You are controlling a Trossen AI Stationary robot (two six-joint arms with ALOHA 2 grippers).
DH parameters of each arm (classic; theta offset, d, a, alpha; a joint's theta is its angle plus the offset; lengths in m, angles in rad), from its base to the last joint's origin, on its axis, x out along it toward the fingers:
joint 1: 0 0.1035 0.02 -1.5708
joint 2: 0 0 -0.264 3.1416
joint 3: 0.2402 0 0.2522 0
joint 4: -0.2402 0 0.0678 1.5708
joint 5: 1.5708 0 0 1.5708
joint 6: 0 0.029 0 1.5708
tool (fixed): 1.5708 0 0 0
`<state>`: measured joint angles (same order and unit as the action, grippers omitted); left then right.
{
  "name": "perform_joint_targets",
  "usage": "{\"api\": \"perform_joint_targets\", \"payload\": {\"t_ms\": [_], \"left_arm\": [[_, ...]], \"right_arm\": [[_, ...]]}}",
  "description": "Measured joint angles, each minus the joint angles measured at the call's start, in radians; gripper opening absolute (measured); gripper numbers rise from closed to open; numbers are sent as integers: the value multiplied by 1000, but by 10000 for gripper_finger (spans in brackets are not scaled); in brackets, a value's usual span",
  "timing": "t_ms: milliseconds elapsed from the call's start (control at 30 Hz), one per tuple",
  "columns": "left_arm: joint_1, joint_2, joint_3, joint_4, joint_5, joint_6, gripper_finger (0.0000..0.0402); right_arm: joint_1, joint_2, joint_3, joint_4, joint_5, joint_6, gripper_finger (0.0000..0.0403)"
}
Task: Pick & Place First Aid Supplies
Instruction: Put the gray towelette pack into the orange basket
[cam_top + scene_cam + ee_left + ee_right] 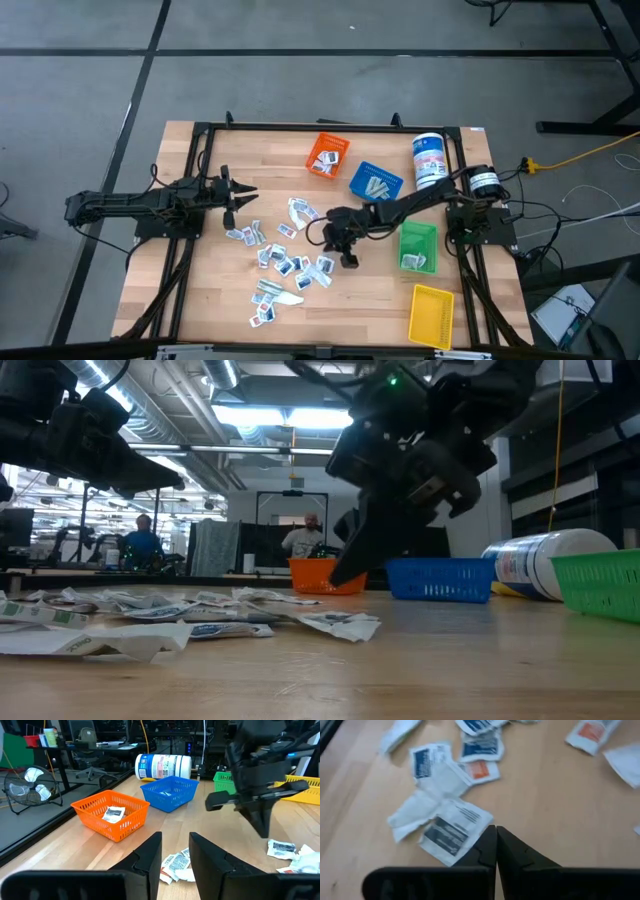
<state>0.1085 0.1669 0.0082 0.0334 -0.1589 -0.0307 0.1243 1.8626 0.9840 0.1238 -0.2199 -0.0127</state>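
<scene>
the packets (283, 262) are lying scattered over the middle and front of the table (200, 290), some overlapping, and a few more are sitting in the bins. the right gripper (349, 259) is hovering just above the right edge of the pile, its fingers (490, 851) pressed together with nothing between them, their tips pointing at a grey-printed packet (450, 831). the left gripper (245, 195) is hanging over the table's left side near the far edge of the pile, its fingers (150, 857) standing a little apart and holding nothing. beyond the pile the orange bin (327, 153) and blue bin (375, 182) are standing near the middle of the far side, and the green bin (418, 247) and yellow bin (432, 314) along the right, with a white canister (429, 159) lying on its side.
</scene>
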Motion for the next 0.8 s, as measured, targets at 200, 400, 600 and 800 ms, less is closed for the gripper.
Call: {"api": "perform_joint_targets", "payload": {"t_ms": [200,400,600,800], "left_arm": [[0,0,0,0,0,0,93],[0,0,0,0,0,0,91],[0,0,0,0,0,0,93],[0,0,0,0,0,0,91]], "right_arm": [[38,0,0,13,3,-78,49],[84,0,0,-3,49,-159,147],[97,0,0,-64,75,-209,185],[96,0,0,-121,145,-231,171]]}}
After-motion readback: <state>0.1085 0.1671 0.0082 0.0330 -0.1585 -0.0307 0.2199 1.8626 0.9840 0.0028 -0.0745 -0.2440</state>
